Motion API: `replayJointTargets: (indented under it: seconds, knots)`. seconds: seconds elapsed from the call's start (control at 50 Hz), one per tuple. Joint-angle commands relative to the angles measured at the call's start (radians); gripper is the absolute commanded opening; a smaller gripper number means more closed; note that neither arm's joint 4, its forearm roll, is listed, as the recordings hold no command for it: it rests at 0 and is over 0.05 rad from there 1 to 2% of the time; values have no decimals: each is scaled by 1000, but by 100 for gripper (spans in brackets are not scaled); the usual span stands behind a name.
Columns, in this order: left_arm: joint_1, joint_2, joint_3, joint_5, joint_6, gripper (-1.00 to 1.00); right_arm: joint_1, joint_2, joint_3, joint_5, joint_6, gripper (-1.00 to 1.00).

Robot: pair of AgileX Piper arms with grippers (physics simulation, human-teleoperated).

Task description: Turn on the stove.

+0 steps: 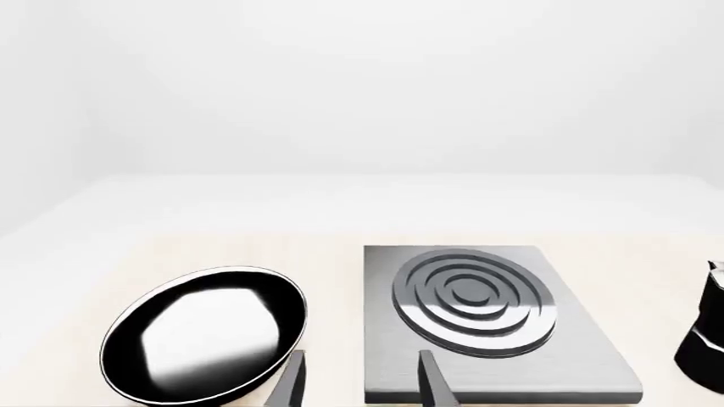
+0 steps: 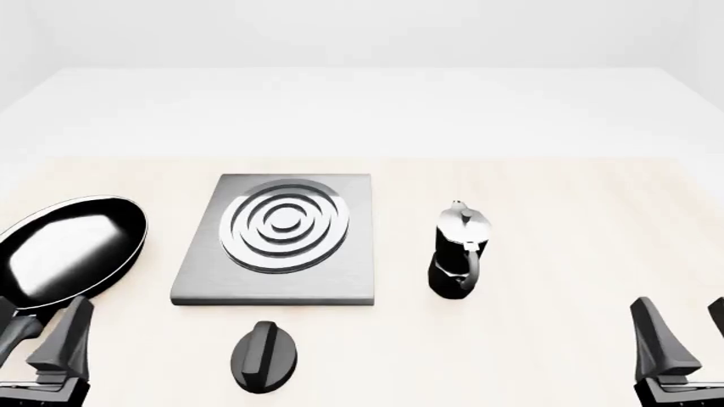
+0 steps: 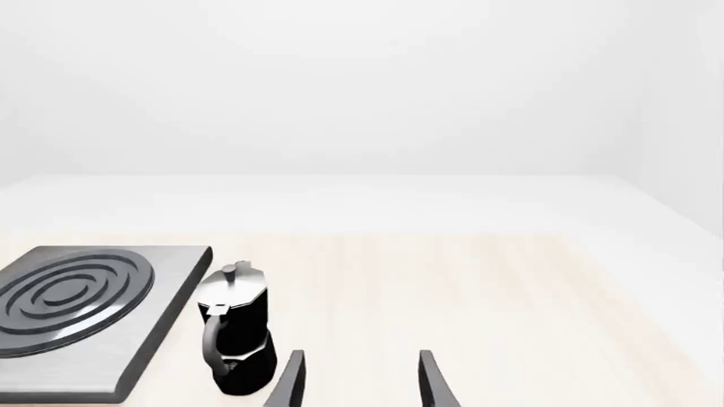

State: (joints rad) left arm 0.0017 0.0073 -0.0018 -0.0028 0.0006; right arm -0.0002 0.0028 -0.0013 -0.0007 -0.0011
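The stove [image 2: 353, 254] is a flat grey slab with a ringed silver burner [image 2: 283, 225], lying at the middle left of the table. Its black round knob [image 2: 264, 356] sits apart on the table, just in front of the slab's near edge. My left gripper [image 2: 40, 343] hangs open at the near left, left of the knob and beside the pan's handle. My right gripper [image 2: 687, 339] stands open at the near right, far from the knob. Both wrist views show parted fingers [image 1: 433, 381] [image 3: 288, 381] with nothing between them. The knob is hidden in both wrist views.
A shiny black frying pan [image 2: 70, 250] lies left of the stove, its handle reaching toward my left gripper. A small black-and-silver moka pot [image 2: 459, 252] stands upright right of the slab. The table's far edge meets a white floor.
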Motion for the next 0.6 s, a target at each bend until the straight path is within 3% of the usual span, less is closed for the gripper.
replayJointTargets:
  seconds: [0.02, 0.08, 0.16, 0.44, 0.54, 0.6]
  knots:
    - [28, 169, -9, -98, 1, 100, -1, 14, -1, -4, -9, 100]
    - [4, 242, -47, -96, -2, 100, 2, 3, -2, 1, -4, 100]
    - [-24, 227, -82, -41, 18, 100, -1, 17, -2, -6, 7, 100]
    - [-106, 415, -203, 48, -113, 100, -1, 21, -2, -6, -17, 100]
    - [-124, 410, -223, 71, -90, 100, 0, 34, -1, -16, -20, 100]
    - [-179, 458, -254, 87, -93, 100, 0, 34, -1, -14, -23, 100]
